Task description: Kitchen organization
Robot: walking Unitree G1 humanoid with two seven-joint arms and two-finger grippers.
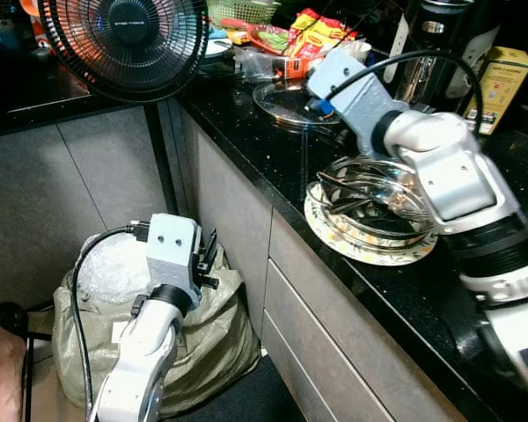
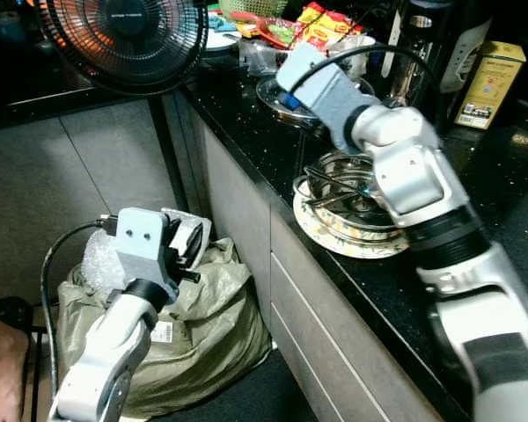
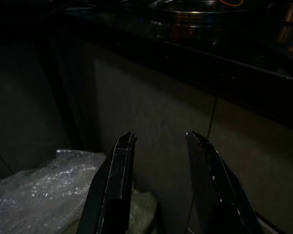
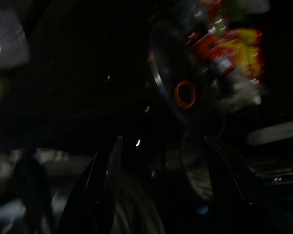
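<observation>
Left eye view: black speckled bench (image 1: 273,141) running from near right toward far left above grey drawer fronts, a black fan (image 1: 123,35) at its far end, a grey-green sack (image 1: 202,343) with bubble wrap on the floor beside it. On the bench near its front edge, a patterned plate (image 1: 370,251) lying flat, carrying a glass bowl (image 1: 370,198) with a wire utensil across it; farther back a glass lid (image 1: 290,101) with an orange ring, snack packets (image 1: 312,40) and a yellow box (image 1: 502,83). Right hand (image 4: 161,165) reaching over the plate toward the lid, fingers parted and empty; left hand (image 3: 158,161) low over the sack, fingers parted, aimed at the cabinet front.
</observation>
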